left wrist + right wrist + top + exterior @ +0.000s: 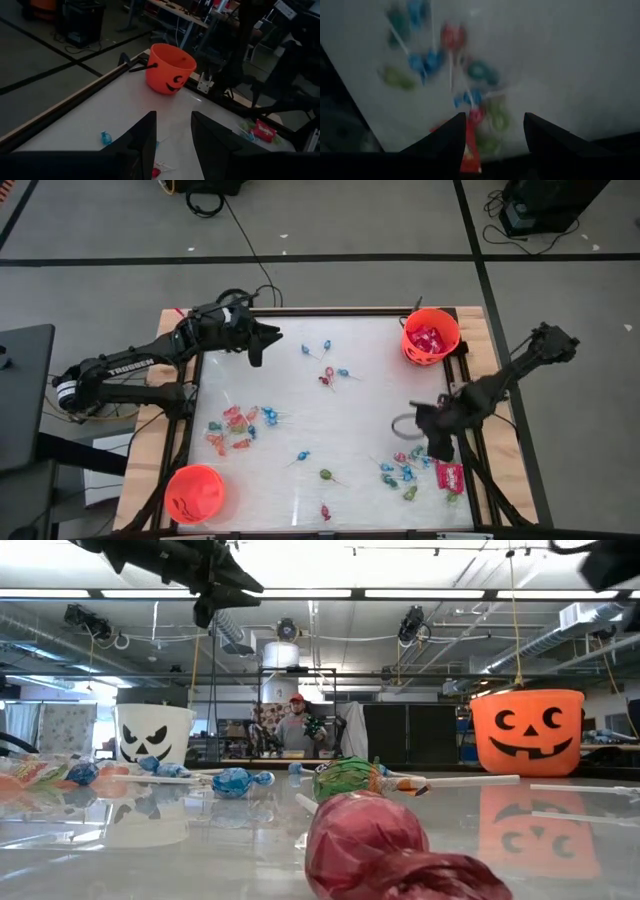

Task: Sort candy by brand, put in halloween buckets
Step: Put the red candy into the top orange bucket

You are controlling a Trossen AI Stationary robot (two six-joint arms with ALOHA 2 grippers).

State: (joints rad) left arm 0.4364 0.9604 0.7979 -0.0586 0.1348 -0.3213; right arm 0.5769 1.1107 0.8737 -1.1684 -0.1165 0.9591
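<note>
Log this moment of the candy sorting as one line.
left hand: open, empty, raised | right hand: open, empty, above candy pile | orange bucket: holds red packets

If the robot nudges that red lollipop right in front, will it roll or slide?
The red lollipop has a rounded head, so it may roll, probably curving around its stick. Its crinkled wrapper looks loose and could slip. On the glossy table it would likely skid easily.

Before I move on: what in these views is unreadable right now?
- Candy brand names: wrappers too small in the high view, smeared in the right wrist view.
- White bucket: left arm covers it from above.
- Right gripper: red packet partly behind a finger.
- Left gripper: empty.
</note>
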